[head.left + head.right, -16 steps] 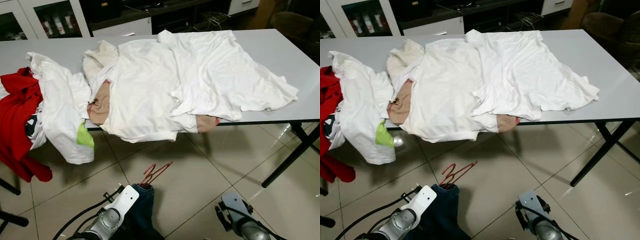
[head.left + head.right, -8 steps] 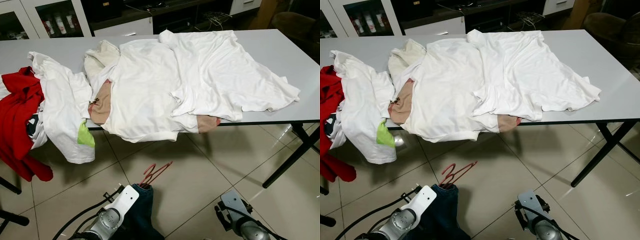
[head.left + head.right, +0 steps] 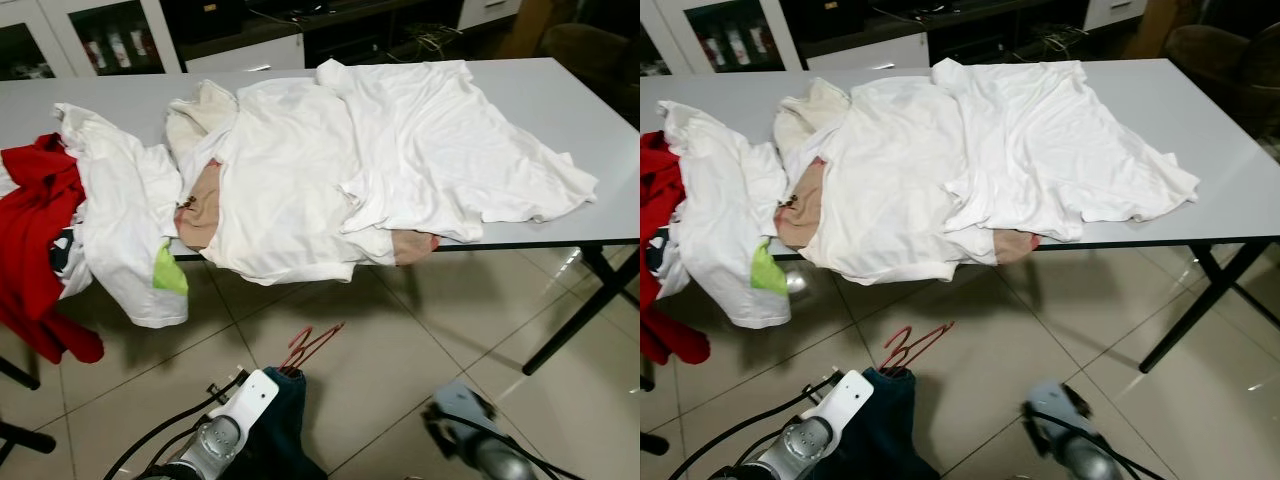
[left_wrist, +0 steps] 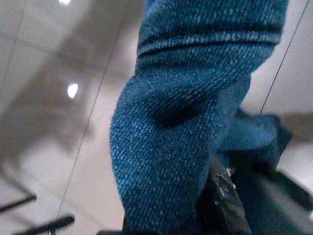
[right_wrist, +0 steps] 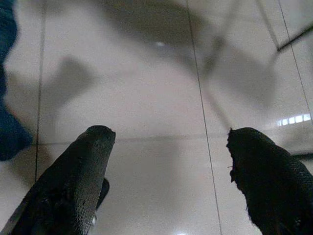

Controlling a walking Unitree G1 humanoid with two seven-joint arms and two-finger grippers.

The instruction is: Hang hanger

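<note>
The thin red wire hanger (image 3: 310, 346) is low in front of the robot, above the pale tiled floor (image 3: 400, 340) and just in front of the long grey table (image 3: 590, 110). Its hook end sticks up out of a dark blue denim garment (image 3: 285, 425), which hangs beside the silver left arm (image 3: 235, 420). In the left wrist view the blue denim cloth (image 4: 195, 112) hangs close before the camera, and one black finger (image 4: 222, 200) shows at its lower edge, touching the fabric. Whether the left gripper's fingers are pressed on the cloth or on the hanger cannot be told, since the denim hides them.

The right gripper (image 5: 168, 166) hangs low over the floor tiles with its two black fingers (image 5: 73, 181) spread wide apart and nothing between them. In the head views the right arm (image 3: 470, 440) is blurred near the bottom edge.

On the table lies a heap of crumpled white shirts (image 3: 400, 150) that covers most of the top and droops over the near edge. A beige garment (image 3: 200, 205) peeks out from beneath them. At the robot's left end of the table a white shirt with a green tag (image 3: 130, 230) hangs down beside a red garment (image 3: 35, 240). Behind the table stand white cabinets with glass doors (image 3: 100, 35).
</note>
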